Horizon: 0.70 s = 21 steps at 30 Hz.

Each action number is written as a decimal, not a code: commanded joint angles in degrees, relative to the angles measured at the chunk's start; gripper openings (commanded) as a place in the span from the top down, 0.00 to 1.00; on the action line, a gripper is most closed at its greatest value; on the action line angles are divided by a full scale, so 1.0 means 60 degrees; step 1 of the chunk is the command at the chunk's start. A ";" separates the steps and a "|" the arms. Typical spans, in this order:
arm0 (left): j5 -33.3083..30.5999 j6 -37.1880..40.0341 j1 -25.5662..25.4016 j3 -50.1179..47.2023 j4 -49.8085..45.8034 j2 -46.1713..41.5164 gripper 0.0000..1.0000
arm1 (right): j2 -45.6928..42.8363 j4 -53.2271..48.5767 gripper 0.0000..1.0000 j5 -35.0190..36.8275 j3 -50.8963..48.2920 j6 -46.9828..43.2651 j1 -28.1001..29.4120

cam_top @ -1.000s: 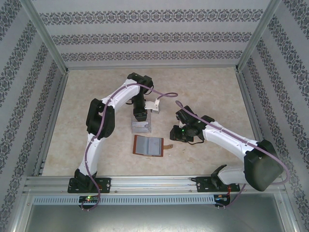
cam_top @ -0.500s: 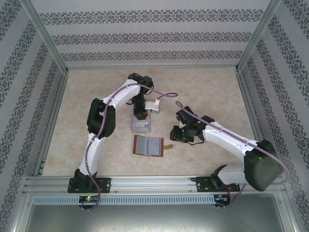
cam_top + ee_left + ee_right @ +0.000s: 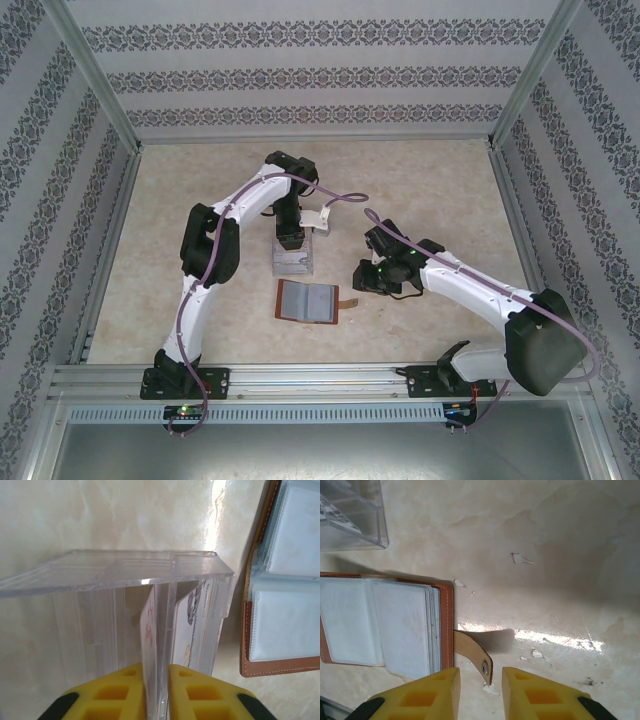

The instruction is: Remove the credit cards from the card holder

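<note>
left pincer (image 3: 156,674) straddles a card (image 3: 148,620) in the clear tray (image 3: 100,575) (clenched or not, cannot tell): best release fully, rise straight. right pincer (image 3: 481,679) hangs released by the card holder (image 3: 446,625).

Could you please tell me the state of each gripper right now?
Left gripper: thin pale plastic card between its jaws; grip cannot be told.
Right gripper: open, empty.

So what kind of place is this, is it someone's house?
Probably a robot test booth, not a house: a left arm and right arm bolted to a metal rail, with wallpapered panels boxing in a small table.
</note>
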 commanded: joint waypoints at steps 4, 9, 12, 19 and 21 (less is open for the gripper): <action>-0.0353 0.0136 0.0109 0.0321 -0.0216 -0.0336 0.78 | -0.0158 -0.0129 0.70 0.0129 -0.0042 -0.0006 -0.0083; -0.0799 0.0148 0.0121 0.0318 0.0074 -0.0625 0.77 | -0.0147 -0.0116 0.70 0.0115 -0.0031 0.0008 -0.0074; -0.1183 0.0034 0.0122 0.0322 0.0207 -0.0710 0.78 | -0.0148 -0.0105 0.70 0.0115 -0.0034 0.0012 -0.0077; -0.1606 -0.0090 0.0124 0.0011 0.0744 -0.1027 0.78 | -0.0104 -0.0115 0.70 0.0086 0.0035 -0.0020 -0.0074; -0.1756 -0.0125 0.0111 -0.0086 0.0925 -0.1079 0.78 | -0.0074 -0.0116 0.70 0.0074 0.0072 -0.0028 -0.0077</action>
